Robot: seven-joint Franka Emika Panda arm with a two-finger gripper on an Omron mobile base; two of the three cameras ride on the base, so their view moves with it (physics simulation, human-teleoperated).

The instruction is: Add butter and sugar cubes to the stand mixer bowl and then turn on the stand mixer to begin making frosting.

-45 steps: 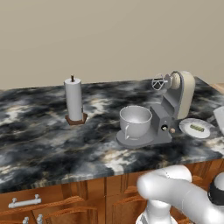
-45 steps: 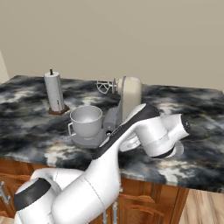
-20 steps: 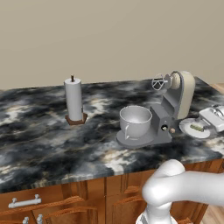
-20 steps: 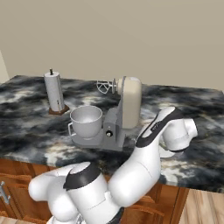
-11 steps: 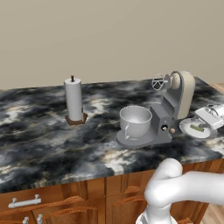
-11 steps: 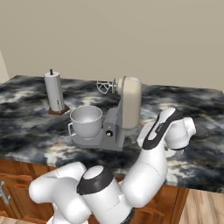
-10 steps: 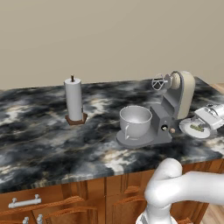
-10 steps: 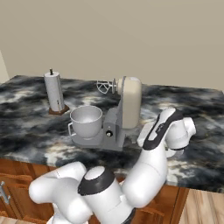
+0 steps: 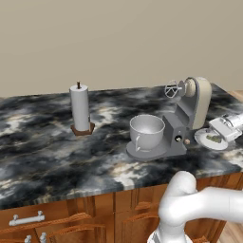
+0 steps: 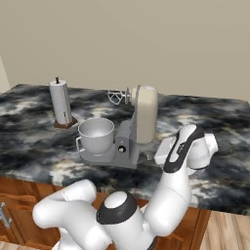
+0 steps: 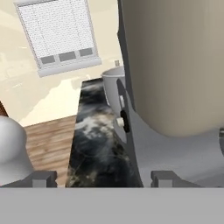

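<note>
A: Where is the butter (image 9: 213, 139)?
B: On the white plate (image 9: 203, 138), right of the stand mixer (image 9: 186, 116) on the counter. It is probably soft and slippery; hold its long sides gently.
A: The end effector (image 11: 101, 179)?
B: Fingers wide apart, holding nothing.

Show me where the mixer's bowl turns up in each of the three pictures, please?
Left base view: the stand mixer bowl sits right of centre, on the stand mixer base, handle toward the camera.
Right base view: the bowl sits left of centre, to the left of the cream head.
Hand view: a sliver of the bowl peeks out just above centre, behind the mixer's grey column.
Shared landmark: the mixer's small side knob.
</note>
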